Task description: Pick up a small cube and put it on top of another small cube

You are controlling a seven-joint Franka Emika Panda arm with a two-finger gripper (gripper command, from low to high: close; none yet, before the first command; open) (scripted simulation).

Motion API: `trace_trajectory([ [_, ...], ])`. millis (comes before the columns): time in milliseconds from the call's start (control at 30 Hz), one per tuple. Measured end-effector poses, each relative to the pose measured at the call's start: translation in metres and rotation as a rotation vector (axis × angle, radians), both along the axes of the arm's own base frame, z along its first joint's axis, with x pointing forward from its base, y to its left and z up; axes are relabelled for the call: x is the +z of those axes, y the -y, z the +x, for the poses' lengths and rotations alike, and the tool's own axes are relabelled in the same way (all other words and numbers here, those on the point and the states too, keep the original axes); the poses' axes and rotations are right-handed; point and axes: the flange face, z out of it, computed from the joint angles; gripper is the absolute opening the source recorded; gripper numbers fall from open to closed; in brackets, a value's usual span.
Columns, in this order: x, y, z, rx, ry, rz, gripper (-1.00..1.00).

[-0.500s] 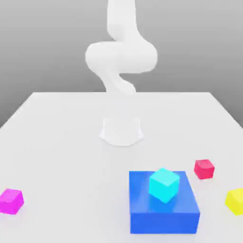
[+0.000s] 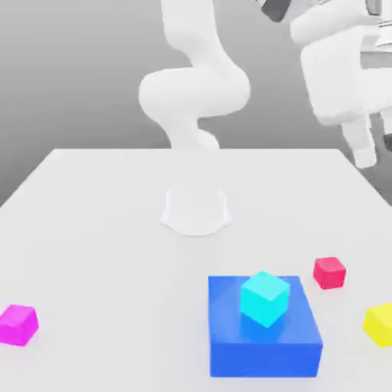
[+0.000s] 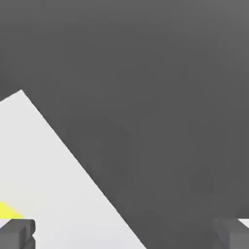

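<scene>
**Yellow cube waits at the counter's edge as the arm hangs high**

The small yellow cube [image 2: 380, 324] rests on the white counter [image 2: 99, 230] at the exterior view's right, partly cut off by the frame's border, near the small red cube [image 2: 329, 272] and apart from everything; nothing touches it, so the pick has not begun; the lift and the stacking are, on this showing, all still to do. The pincer [image 3: 124, 236] stands wide apart and empty, its two grey fingertips [image 3: 17, 233] at opposite sides of the hand view, with a yellow sliver of the cube [image 3: 7, 210] just beside one of them; in the exterior view the hand hangs well above the counter at the upper right. A cyan cube [image 2: 265, 298] sits on the large blue block [image 2: 264, 341]; a small magenta cube [image 2: 17, 324] lies far off at the exterior view's left. Which cube is to receive the yellow one cannot be told; the hand is cropped at the frame's top and right.
</scene>
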Motion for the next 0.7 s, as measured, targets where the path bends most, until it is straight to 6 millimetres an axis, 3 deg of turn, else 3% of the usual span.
trace_trajectory([
  [200,-0.108,-0.08,-0.031,0.373,-0.072,-0.137,0.0],
  [433,-0.227,-0.121,-0.079,0.751,-0.134,-0.311,0.0],
  [567,-0.283,-0.125,-0.085,0.797,-0.14,-0.332,0.0],
  [600,-0.295,-0.125,-0.086,0.798,-0.14,-0.332,-1.0],
  [700,-0.295,-0.125,-0.086,0.798,-0.141,-0.332,-1.0],
])
